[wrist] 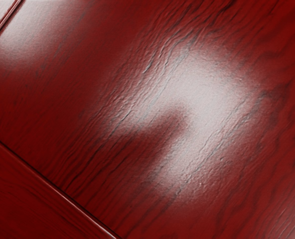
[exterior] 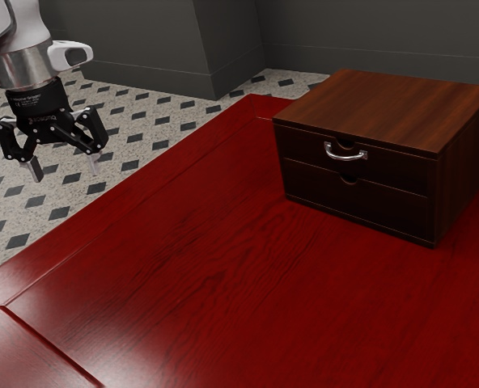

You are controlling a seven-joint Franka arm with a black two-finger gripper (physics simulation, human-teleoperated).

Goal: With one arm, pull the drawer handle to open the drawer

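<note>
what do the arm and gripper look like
The arm is white with a grey section, ending in a shiny silver cylinder. A small white block with a dark oval window sticks out beside it. Below sits a black gripper with tiny white lettering on its body. Its two jaws are black jointed linkages with pale grey tips.

Glossy red wood-grain counter (wrist: pixel 77 114) noted; broad glare patch (wrist: pixel 212 94) with dark shadow (wrist: pixel 157 137) cutting in; straight seam (wrist: pixel 48 181) nearby.
</note>
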